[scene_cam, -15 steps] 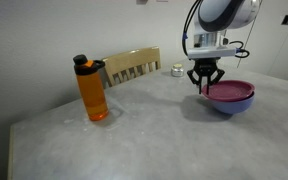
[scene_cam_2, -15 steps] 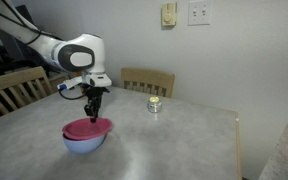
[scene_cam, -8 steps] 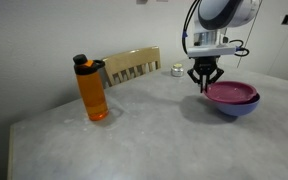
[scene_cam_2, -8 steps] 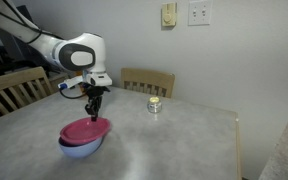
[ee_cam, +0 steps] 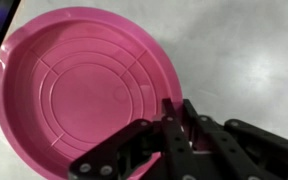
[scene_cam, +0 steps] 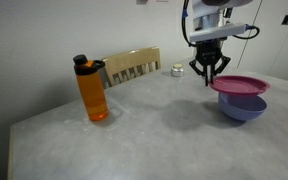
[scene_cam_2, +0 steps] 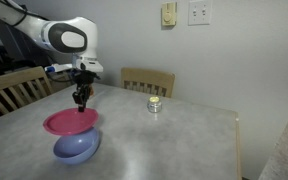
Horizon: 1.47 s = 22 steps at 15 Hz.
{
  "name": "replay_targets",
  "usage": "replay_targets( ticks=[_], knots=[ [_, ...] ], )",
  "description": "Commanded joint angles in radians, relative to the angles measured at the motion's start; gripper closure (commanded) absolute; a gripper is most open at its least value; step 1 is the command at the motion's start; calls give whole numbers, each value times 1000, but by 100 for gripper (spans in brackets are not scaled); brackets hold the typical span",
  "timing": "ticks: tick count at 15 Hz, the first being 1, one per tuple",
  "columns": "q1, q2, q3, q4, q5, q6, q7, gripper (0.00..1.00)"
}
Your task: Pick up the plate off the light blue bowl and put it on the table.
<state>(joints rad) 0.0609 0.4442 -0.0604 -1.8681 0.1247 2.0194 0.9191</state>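
The gripper [scene_cam: 209, 76] is pinching the pink plate [scene_cam: 240, 85] at a single spot on its rim. In the wrist view the fingers [ee_cam: 170, 118] close over the raised edge, and the rest of the plate hangs out free. The plate is in the air just above the blue bowl [scene_cam: 244, 108], roughly level, though neither exterior view shows a clear gap between the two.

The grip is probably the weak point. With smooth plastic held at one edge, a quick swing could let the plate pivot between the fingers or slip out and drop back onto the bowl. If the far side sags while the plate is carried sideways, it may catch the bowl's rim and drag or tip the bowl.

Lowering too soon would set the plate down on the bowl again instead of on the bare table [scene_cam: 134, 135] beside it. Letting go too high above the table could make it clatter and skid. The orange bottle [scene_cam: 92, 92] stands well apart from the bowl and looks unlikely to be hit.
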Motion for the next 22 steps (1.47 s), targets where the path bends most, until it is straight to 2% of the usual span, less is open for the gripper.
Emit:
replay_targets(
  ticks=[1, 4, 10, 16, 22],
  knots=[
    [24, -37, 18, 47, -22, -59, -26, 97],
    [51, -15, 41, 120, -37, -30, -55, 97],
    [100, 80, 87, 288, -82, 19, -215, 97],
    [130, 270, 104, 501, -86, -81, -426, 97],
    [136, 449, 80, 654, -97, -140, -491, 97]
  ],
)
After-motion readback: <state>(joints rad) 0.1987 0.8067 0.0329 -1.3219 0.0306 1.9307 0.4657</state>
